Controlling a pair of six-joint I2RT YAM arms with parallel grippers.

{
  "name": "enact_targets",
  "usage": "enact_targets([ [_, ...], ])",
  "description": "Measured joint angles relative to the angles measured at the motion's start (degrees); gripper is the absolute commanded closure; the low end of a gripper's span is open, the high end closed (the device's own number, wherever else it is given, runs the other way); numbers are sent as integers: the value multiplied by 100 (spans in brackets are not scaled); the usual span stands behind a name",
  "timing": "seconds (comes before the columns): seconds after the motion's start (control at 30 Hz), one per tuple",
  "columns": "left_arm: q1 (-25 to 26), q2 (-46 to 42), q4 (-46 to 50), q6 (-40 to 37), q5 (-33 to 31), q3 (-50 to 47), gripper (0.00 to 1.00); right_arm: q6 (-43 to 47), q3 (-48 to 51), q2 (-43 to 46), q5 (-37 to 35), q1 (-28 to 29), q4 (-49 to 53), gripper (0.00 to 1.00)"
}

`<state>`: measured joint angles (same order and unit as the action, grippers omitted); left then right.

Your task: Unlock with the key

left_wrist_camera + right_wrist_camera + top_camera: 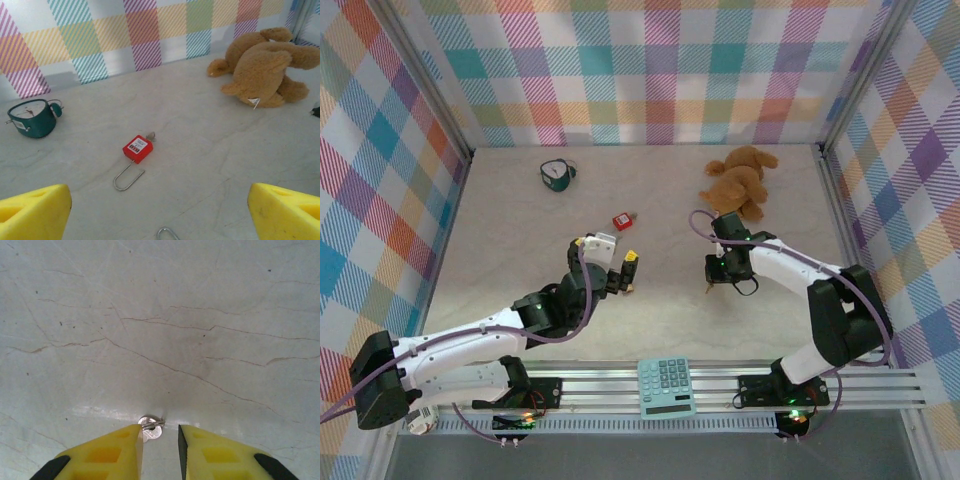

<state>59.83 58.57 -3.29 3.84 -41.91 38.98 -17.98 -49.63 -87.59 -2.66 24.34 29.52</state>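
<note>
Two arms reach out over the pale table (520, 290) from its near edge.

1. Far left: a dark green clock (556, 174) lies near the back wall. No writing can be made out on it.
2. Left hand (623, 272): held above the table, wrist bent, yellow fingers (35, 212) spread wide, nothing between them. It faces the padlock.
3. Red padlock (138, 149): lies flat at mid-table, steel shackle toward the left hand. It has a white label on top, print too small to read.
4. Calculator (666, 388): sits on the front rail between the two bases. Key legends are illegible.
5. Right hand (159, 440): pointed down at the table, fingers drawn near, with a narrow gap between them. The key (151, 422) lies on the table at the mouth of that gap, against one fingertip and apart from the other, well right of the padlock.
6. Brown teddy bear (740, 180): lies at far right.
</note>
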Motion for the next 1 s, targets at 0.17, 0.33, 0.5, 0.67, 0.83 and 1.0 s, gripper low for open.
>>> enact_targets([
  [0.17, -2, 0, -11, 101, 96, 24, 10, -66, 0, -308, 136, 0, -13, 74],
  [0.33, -2, -2, -9, 151, 96, 24, 10, -66, -7, -365, 208, 0, -17, 77],
  [0.5, -2, -7, -7, 153, 96, 24, 10, -66, -11, -372, 232, 0, -22, 82],
  [0.67, -2, -7, -7, 153, 96, 24, 10, -61, -11, -372, 232, 0, -39, 91],
  [0.83, -2, -7, -7, 153, 98, 24, 10, -68, -11, -372, 229, 0, -42, 99],
  [1.0, -2, -7, 11, 153, 101, 31, 10, -114, 9, -221, 234, 0, -101, 100],
])
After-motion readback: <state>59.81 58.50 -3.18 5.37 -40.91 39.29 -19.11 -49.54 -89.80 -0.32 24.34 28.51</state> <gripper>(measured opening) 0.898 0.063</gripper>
